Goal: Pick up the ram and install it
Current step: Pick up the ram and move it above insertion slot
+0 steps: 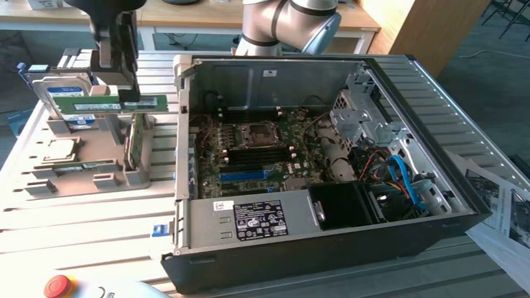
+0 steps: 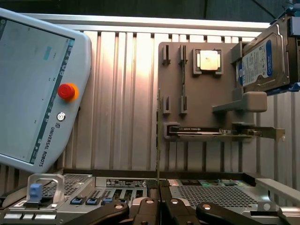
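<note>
1. Ram [image 1: 149, 102] hangs level in the air above the grey holder tray [image 1: 83, 177], just beside the open computer case [image 1: 331, 248].
2. The gripper [image 1: 128, 93] comes at it from above, its fingers pinched almost fully together on the stick around mid-length.
3. It looks light, thin and stiff, yet likely brittle. I'd hold it near the top edge, clear of the bottom contacts.

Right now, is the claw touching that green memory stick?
Touching. In the wrist view the claw is shut on the ram, seen edge-on.
</note>
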`<state>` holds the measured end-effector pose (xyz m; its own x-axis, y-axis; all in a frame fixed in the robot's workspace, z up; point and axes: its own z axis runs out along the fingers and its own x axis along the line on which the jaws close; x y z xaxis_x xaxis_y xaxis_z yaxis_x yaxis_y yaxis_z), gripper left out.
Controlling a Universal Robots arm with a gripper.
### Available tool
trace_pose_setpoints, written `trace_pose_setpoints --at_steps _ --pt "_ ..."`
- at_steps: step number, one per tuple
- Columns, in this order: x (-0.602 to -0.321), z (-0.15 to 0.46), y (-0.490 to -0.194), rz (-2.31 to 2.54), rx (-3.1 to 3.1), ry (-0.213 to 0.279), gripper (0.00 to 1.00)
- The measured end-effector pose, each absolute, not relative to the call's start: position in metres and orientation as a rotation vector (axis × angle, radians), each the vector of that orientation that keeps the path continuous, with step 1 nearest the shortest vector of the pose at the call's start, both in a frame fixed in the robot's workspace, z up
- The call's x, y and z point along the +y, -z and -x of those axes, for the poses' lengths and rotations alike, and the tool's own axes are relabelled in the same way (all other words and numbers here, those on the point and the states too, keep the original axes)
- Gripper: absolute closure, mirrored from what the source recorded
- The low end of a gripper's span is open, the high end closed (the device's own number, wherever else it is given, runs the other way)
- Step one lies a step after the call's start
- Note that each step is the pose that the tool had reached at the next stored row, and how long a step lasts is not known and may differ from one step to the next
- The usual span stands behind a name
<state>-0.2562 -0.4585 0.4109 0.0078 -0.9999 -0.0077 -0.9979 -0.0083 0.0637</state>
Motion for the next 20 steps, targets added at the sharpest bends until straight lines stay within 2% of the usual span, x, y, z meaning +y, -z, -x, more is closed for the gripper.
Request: trace_pose_setpoints --at_steps 20 --pt "-0.467 0.21 -0.411 -2.197 -2.18 0.086 0.88"
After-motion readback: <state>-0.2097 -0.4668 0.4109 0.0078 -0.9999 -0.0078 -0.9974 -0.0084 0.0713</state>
